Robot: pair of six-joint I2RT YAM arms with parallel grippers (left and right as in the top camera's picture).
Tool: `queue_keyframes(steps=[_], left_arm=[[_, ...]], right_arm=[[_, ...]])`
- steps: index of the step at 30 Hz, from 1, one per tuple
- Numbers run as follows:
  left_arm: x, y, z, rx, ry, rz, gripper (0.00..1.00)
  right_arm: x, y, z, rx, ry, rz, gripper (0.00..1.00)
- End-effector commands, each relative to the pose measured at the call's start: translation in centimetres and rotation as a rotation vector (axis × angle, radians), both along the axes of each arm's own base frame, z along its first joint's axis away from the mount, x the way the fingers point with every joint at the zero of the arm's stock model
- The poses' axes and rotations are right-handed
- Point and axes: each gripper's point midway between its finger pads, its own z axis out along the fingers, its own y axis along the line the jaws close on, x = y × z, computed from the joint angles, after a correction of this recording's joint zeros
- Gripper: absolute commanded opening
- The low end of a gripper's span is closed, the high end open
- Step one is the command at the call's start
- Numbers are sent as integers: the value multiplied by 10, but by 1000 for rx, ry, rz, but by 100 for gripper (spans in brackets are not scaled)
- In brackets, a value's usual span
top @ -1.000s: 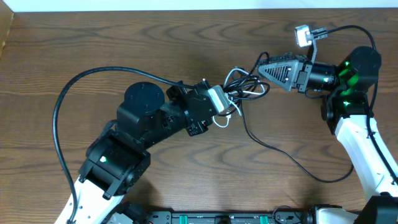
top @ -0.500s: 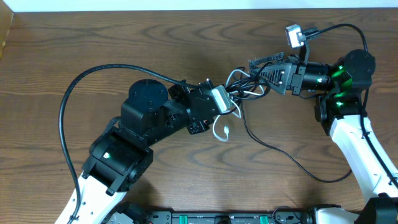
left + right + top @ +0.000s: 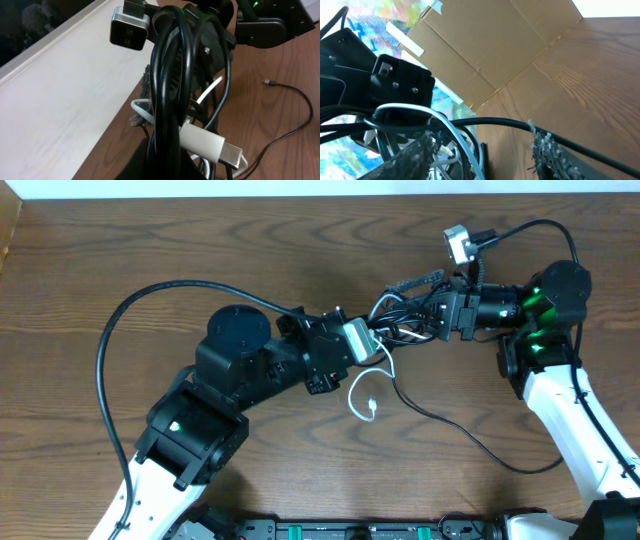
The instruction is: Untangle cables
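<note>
Left pincer clamped tight on the long thin black cord — the short white plug-ended cord loops out just beside it; right pincer spread wide, straddling both cords.

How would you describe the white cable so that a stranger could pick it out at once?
Look at the table's middle, where two arms meet over a knot. A thin white cable loops out of it toward the robot, ending in a small plug. It alone is white; the other cable is black.
</note>
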Motion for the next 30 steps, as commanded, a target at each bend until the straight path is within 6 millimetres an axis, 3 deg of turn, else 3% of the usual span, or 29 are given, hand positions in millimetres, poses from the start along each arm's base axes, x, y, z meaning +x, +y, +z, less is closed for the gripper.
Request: queue_keyframes(steps=[1, 5, 8, 11, 14, 26, 30], left_arm=[[2, -2, 11, -16, -30, -8, 8], [6, 0, 15, -24, -52, 13, 8], [6, -1, 18, -30, -60, 12, 7], [6, 0, 18, -30, -60, 13, 7], [12, 4, 17, -19, -64, 55, 8], [37, 28, 12, 33, -83, 253, 8], [45, 37, 11, 49, -90, 316, 7]], right_arm=[[-9, 6, 0, -11, -32, 41, 59], [-3, 6, -19, -37, 13, 13, 45], [12, 2, -42, -80, 101, -80, 42], [38, -13, -83, -191, 247, -289, 41], [57, -42, -123, -314, 408, -503, 42], [67, -111, -158, -390, 598, -730, 43], [65, -120, -163, -399, 636, -753, 43]])
